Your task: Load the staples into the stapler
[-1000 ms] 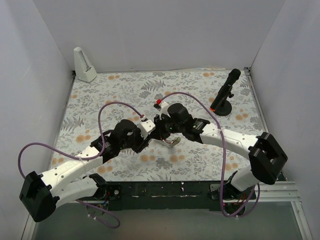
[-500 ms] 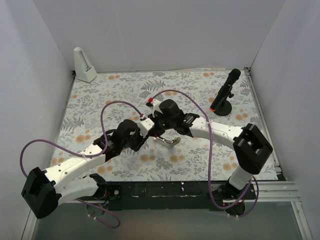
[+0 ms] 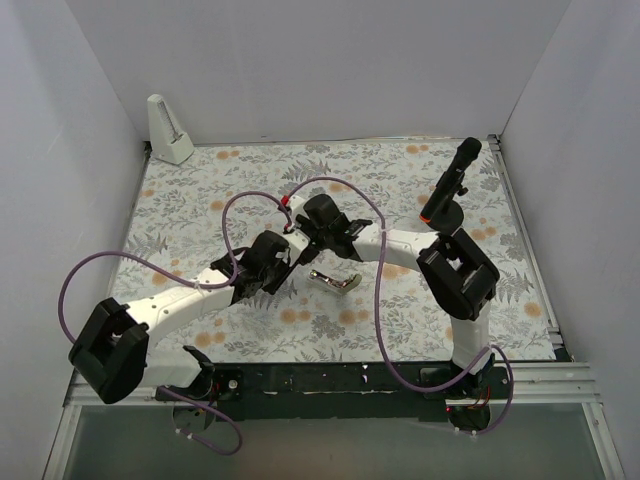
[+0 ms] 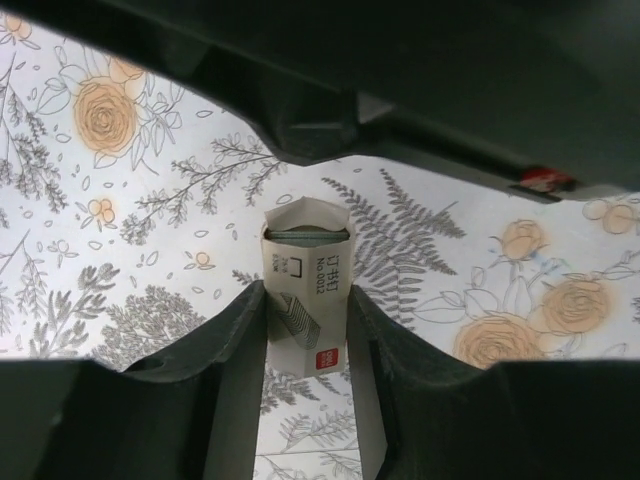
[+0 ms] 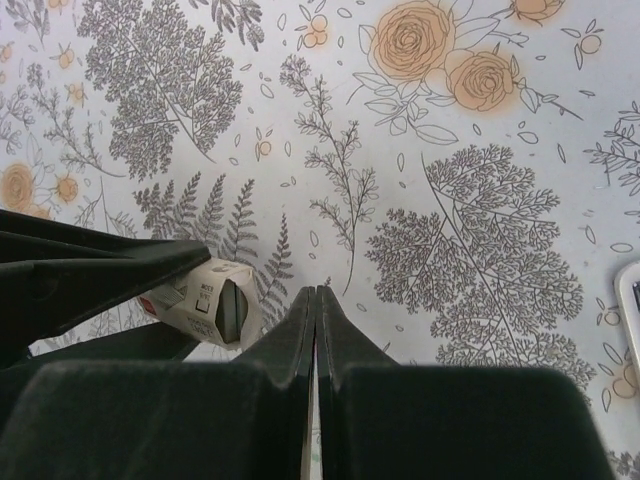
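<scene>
My left gripper point(image 4: 305, 305) is shut on the staples' small beige-white box point(image 4: 305, 285), squeezing its sides above the floral mat. The box's far end is open and grey staples point(image 5: 229, 306) show inside it. My right gripper point(image 5: 316, 293) is shut with nothing between its fingers, its tips just right of the box's open end point(image 5: 205, 300). From above, both grippers meet near the table's middle, left point(image 3: 288, 247) and right point(image 3: 300, 228). The stapler point(image 3: 336, 281) lies on the mat just right of them, its silver metal showing, with neither gripper touching it.
A white wedge-shaped object point(image 3: 169, 130) stands at the back left corner. A black device on a round stand point(image 3: 447, 190) stands at the back right. White walls close the table on three sides. Purple cables point(image 3: 330, 185) loop over both arms.
The right arm has swung left toward the left gripper and its jaws have closed fully. The left arm has shifted slightly back with the box. The stapler has not moved.
</scene>
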